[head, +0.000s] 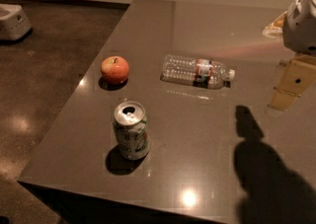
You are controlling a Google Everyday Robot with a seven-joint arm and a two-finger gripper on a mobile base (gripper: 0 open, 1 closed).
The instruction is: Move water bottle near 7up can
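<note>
The water bottle (195,71) lies on its side on the far middle of the desk (192,154), with its cap pointing right and its clear base pointing left. Nothing touches it. The red apple (114,69) sits to its left, apart from it. The 7up can (131,130) stands upright nearer the front edge, to the left of the bottle and well apart from it, with its opened top showing.

The gripper (294,82) hangs at the right edge of the view, above the desk and well apart from the bottle. Its jaws are wide apart.

The step in hand looks like the reach for the bottle; nothing is held yet. A good approach comes in from the right and above and closes across the ribbed body near the label band, square to the bottle's length. A lying bottle rolls easily, so a glancing touch would likely send it off. The plastic is thin, so a gentle squeeze should do.

For the carry, a path near and left keeps clear of the apple. A good place to set it down is just beside the can without touching it, since a nudge could tip the can.
</note>
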